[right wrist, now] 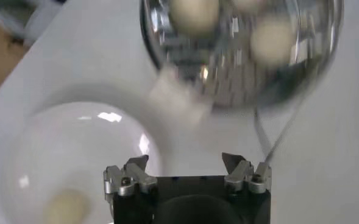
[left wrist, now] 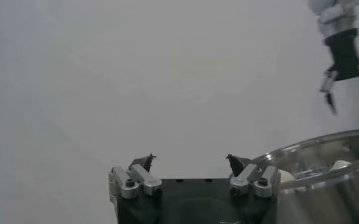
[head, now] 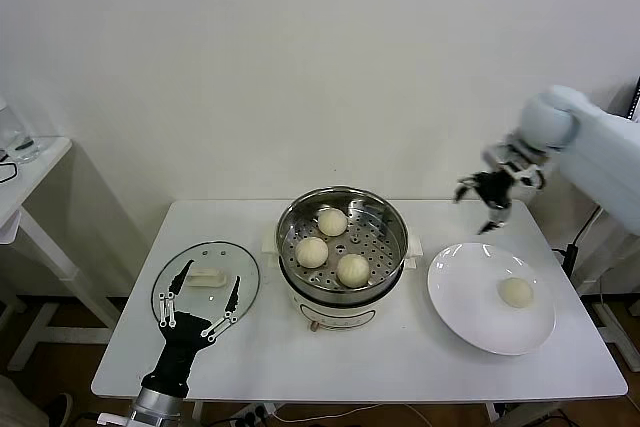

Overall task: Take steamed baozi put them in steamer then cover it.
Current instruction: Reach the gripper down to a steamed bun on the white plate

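The steel steamer (head: 395,237) stands mid-table with three baozi (head: 332,221) (head: 312,252) (head: 353,270) on its perforated tray. A fourth baozi (head: 516,292) lies on the white plate (head: 460,297) at the right. My right gripper (head: 482,205) is open and empty, raised above the table's back right, between steamer and plate. Its wrist view shows the steamer (right wrist: 313,61), the plate (right wrist: 75,152) and the plate's baozi (right wrist: 63,207). The glass cover (head: 170,282) with its cream handle (head: 207,276) lies flat at the left. My left gripper (head: 203,303) is open over the cover's near edge.
The steamer rim (left wrist: 325,164) shows in the left wrist view, with the right gripper (left wrist: 331,91) far off. A side table (head: 30,182) stands at the left. A white wall is behind the table.
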`<state>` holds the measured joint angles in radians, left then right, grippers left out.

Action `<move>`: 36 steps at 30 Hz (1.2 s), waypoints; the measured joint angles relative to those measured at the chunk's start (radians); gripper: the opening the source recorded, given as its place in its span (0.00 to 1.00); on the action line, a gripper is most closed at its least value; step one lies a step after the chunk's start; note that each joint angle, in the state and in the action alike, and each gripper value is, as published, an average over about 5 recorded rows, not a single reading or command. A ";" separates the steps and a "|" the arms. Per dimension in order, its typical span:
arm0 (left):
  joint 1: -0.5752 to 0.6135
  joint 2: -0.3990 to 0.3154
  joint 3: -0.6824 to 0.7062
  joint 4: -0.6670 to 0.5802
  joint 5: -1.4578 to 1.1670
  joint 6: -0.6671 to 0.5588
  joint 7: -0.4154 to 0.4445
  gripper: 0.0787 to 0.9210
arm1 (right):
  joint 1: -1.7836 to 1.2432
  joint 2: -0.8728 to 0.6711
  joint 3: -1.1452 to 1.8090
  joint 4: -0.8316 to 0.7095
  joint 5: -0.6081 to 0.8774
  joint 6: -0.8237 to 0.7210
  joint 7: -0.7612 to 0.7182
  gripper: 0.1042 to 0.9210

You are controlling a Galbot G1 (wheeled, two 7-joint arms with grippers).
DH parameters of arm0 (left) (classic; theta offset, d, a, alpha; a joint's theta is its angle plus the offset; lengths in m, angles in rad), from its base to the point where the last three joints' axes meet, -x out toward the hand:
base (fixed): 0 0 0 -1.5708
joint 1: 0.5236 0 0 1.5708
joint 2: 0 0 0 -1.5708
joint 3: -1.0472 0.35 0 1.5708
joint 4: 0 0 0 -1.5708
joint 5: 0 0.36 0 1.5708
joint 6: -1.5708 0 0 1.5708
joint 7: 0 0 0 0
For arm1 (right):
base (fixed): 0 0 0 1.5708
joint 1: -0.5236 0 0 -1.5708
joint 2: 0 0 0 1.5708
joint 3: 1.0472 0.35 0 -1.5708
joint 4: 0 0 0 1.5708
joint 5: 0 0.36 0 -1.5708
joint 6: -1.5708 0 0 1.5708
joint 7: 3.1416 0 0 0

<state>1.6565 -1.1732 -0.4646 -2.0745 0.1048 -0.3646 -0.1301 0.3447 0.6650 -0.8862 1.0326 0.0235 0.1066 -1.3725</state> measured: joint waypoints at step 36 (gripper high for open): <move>0.021 -0.011 -0.030 -0.009 0.004 0.002 0.000 0.88 | -0.415 0.038 0.289 -0.280 -0.144 -0.072 0.148 0.75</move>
<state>1.6773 -1.1840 -0.4948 -2.0832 0.1088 -0.3630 -0.1301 -0.0707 0.7027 -0.5968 0.7528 -0.1201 0.0349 -1.2243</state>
